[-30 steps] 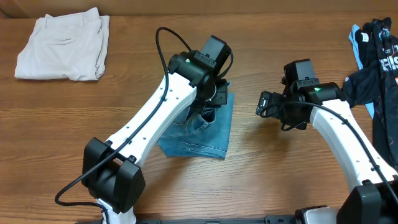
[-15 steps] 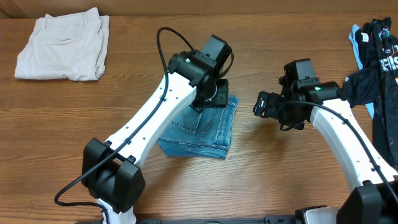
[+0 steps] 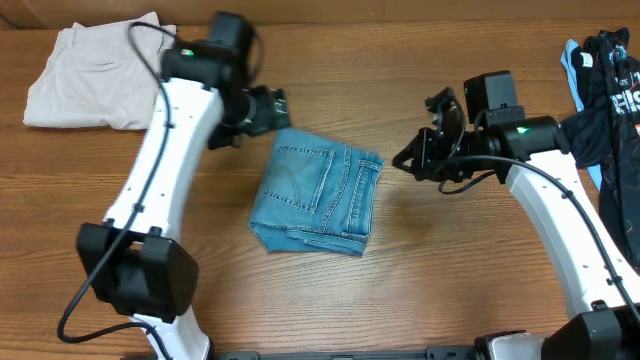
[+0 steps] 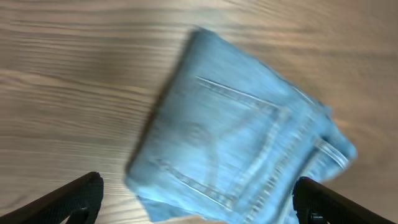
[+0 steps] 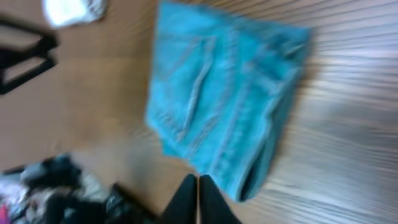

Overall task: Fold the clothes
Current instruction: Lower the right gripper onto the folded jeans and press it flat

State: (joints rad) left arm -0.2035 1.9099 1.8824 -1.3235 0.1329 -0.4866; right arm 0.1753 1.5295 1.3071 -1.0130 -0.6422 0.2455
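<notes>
Your jeans (image 3: 318,198) lie in the middle of the bench (image 3: 450,280), folded into a compact block with one stitched back pocket facing up and the stacked layers showing along the near edge. Neither arm touches them, which fits a bundle that needs no more holding down.

Your left tool (image 3: 266,108) hovers just beyond the far-left corner of the denim. Its fingers (image 4: 74,198) sit at the two edges of the wrist view, so it is released and carries nothing. Your right tool (image 3: 418,158) hangs to the right of the jeans, apart from them. Its wrist view shows the two fingers pressed together with nothing between them, so it is clenched on empty air.

A folded beige garment (image 3: 100,75) rests at the far left, which looks like the place for finished pieces. A dark heap of clothing (image 3: 612,90) waits at the far right. I judge this fold complete, so your next choice is probably to shift the block or to fetch from that heap
</notes>
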